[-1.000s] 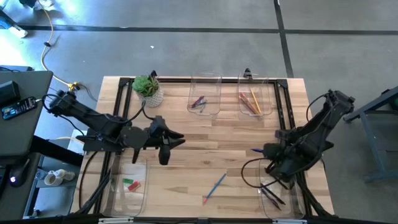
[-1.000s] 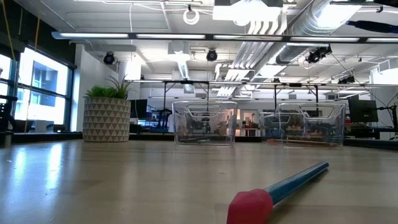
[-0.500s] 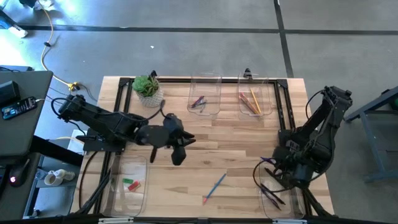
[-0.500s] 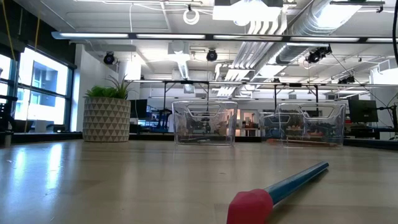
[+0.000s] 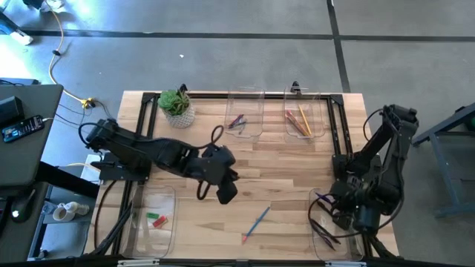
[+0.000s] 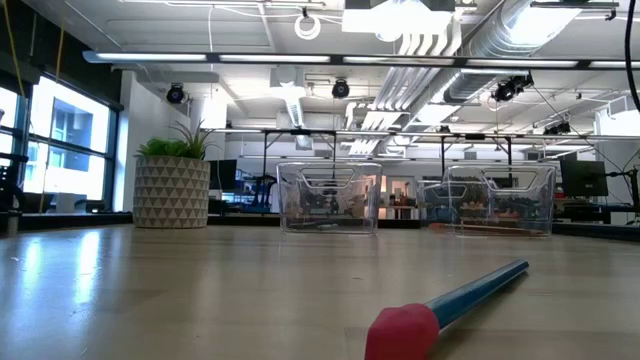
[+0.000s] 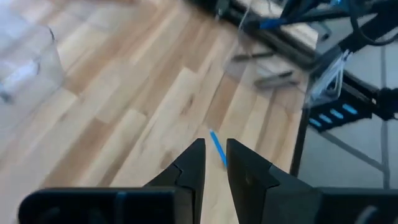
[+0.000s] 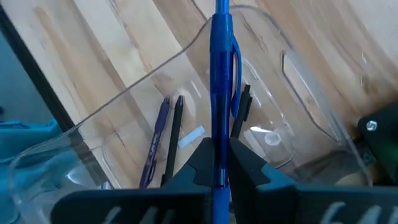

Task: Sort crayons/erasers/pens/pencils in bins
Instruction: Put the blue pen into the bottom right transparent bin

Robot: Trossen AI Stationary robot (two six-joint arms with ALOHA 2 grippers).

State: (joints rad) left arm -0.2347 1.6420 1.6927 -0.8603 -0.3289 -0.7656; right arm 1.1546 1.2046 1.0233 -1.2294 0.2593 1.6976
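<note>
My right gripper (image 5: pixel 335 205) is shut on a bright blue pen (image 8: pixel 222 74) above the near-right bin (image 5: pixel 335 236), where a purple pen (image 8: pixel 155 148) and black pens (image 8: pixel 173 144) lie. My left gripper (image 5: pixel 225 190) hovers mid-table, its fingers a narrow gap apart and empty (image 7: pixel 215 144). It is high above and well short of a blue stick with a red end (image 5: pixel 256 222), which lies flat on the table and also shows in the low view (image 6: pixel 450 300). The far bins hold crayons (image 5: pixel 237 121) and pencils (image 5: pixel 297 121). The near-left bin (image 5: pixel 141 222) holds red and green erasers (image 5: pixel 156 219). My right gripper pinches the blue pen between its two fingers at the barrel (image 8: pixel 221 134). The pen runs across the fingers and sticks out well past their tips. It is lifted clear, above the bin's open top.
A potted plant (image 5: pixel 177 106) stands at the far left of the table. Dark frame rails run along the table's left and right edges. Bare wood lies between the far bins and the blue stick.
My left gripper has gone toward the table's right and near edges, still well short of the blue stick. My right gripper has carried the blue pen toward the near edge, over the near-right bin. The blue stick has not moved.
</note>
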